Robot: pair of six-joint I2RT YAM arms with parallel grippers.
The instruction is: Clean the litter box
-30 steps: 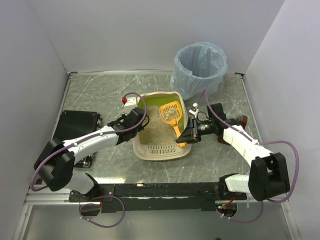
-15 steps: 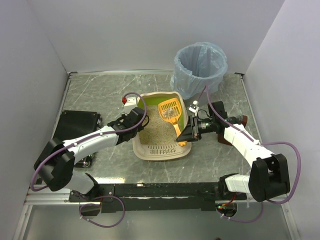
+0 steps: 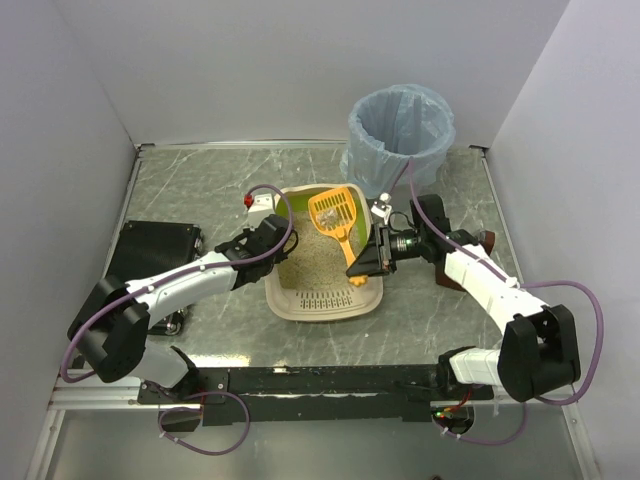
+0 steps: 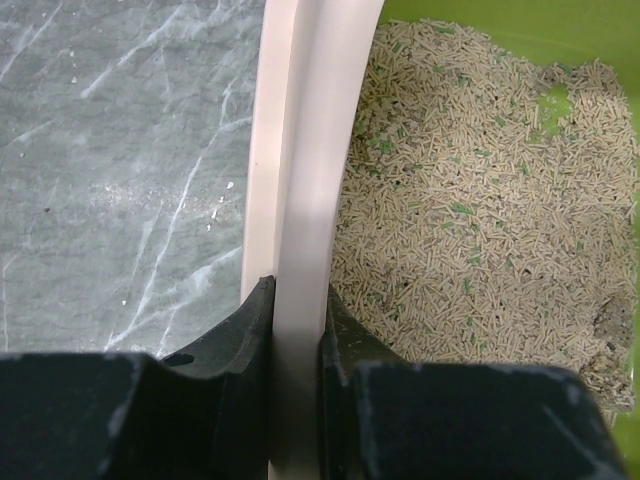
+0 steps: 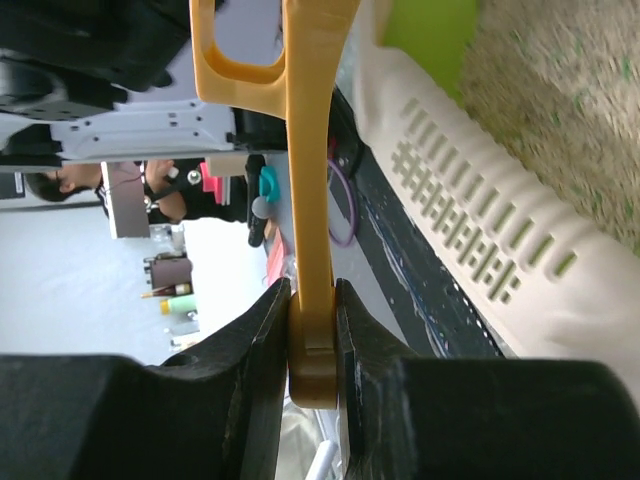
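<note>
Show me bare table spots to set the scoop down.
Widest bare patch: the far-left table, bordered by the back edge, the litter box and the black case. A narrower strip runs between the litter box and the base rail. Crowded: between litter box and bin, where the right gripper holds the scoop.

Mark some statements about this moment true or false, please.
1. The right gripper is shut on the orange scoop's handle. True.
2. The left gripper hangs free above the litter. False: it clamps the litter box by its side rim.
3. The scoop's head is over the bin. False: it is over the litter box's far end.
4. A light-blue bag lines the bin. True.
</note>
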